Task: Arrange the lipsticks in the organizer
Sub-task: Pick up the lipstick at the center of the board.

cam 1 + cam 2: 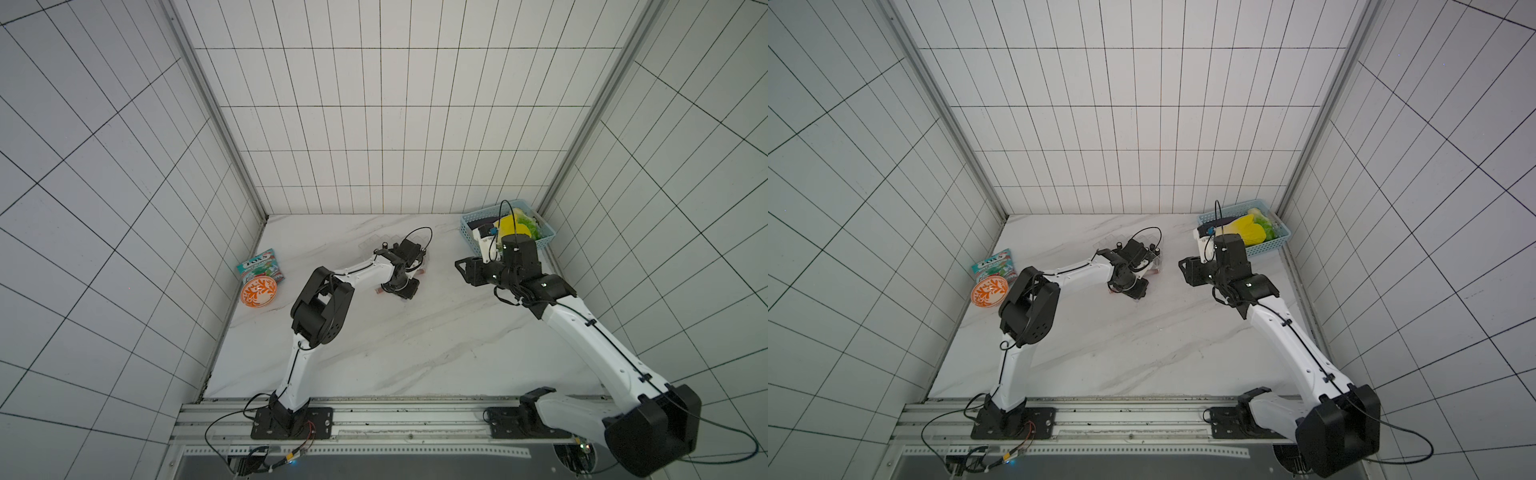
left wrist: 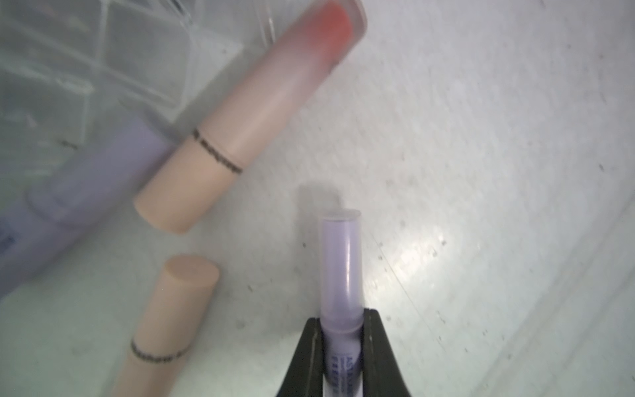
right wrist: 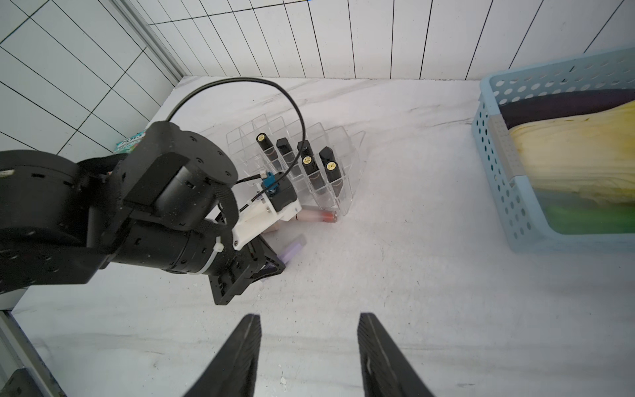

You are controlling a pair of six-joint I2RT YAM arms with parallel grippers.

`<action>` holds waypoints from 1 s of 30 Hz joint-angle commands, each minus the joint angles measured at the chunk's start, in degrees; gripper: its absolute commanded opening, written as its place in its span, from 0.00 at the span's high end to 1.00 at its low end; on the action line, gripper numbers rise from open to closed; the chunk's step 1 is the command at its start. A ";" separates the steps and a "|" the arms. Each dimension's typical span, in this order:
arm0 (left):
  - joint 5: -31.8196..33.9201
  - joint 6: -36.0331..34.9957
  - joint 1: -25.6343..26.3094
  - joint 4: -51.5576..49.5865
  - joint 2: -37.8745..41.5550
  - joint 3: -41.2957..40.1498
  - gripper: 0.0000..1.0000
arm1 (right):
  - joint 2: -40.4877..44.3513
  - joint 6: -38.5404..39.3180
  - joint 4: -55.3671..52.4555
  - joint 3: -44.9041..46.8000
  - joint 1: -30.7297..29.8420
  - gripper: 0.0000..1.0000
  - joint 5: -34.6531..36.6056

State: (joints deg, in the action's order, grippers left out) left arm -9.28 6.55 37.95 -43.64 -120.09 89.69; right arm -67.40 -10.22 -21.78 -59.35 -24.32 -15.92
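Just beside the organizer (image 3: 355,151), the left gripper (image 2: 342,321) is pinching a lilac lipstick (image 2: 340,261) between its narrow pads. On lifting, the smooth tube could be pivoting loose, or knocking the pink lipstick (image 2: 247,113) nearby. Its arm is reaching forward, wrist bent down; the right gripper (image 3: 307,347) is hovering empty, jaws apart.

Apparently six black lipsticks (image 3: 311,170) stand in the clear organizer (image 3: 350,147), two pink tubes (image 2: 247,113) lie beside it, and a lilac one (image 2: 340,268) sits pinched in the left end effector (image 2: 342,318).
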 commanded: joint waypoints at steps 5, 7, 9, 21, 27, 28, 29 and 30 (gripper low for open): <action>-16.95 2.89 0.43 8.78 21.85 -12.49 0.87 | -2.79 -3.00 -5.80 -2.39 5.99 0.42 -18.04; -23.40 1.87 0.37 9.36 26.01 -14.84 0.88 | -4.53 -2.77 -6.60 -4.04 6.31 0.41 -26.62; -26.87 1.29 0.45 9.60 29.17 -16.59 0.87 | -6.37 -3.22 -6.90 -5.27 6.30 0.41 -33.69; -38.69 1.69 -0.70 12.51 35.90 -19.58 0.87 | -6.65 -3.58 -3.19 -5.39 0.78 0.47 -46.30; -39.62 1.98 -1.04 12.70 37.82 -19.71 0.87 | -7.44 -1.74 -4.50 -5.84 -1.85 0.50 -45.98; -39.81 2.13 -1.06 12.83 37.98 -19.71 0.87 | -7.48 -1.58 -4.59 -5.91 -2.25 0.51 -45.87; -39.98 2.28 -1.13 12.95 38.07 -19.73 0.87 | -7.48 -1.40 -4.74 -6.00 -2.53 0.52 -45.78; -40.19 2.42 -1.18 13.20 38.18 -19.77 0.87 | -7.41 -1.21 -4.92 -6.06 -2.72 0.53 -45.80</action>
State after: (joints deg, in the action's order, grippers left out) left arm -47.44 8.73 37.21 -32.40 -83.05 70.24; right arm -74.48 -13.17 -25.54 -62.48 -26.28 -60.69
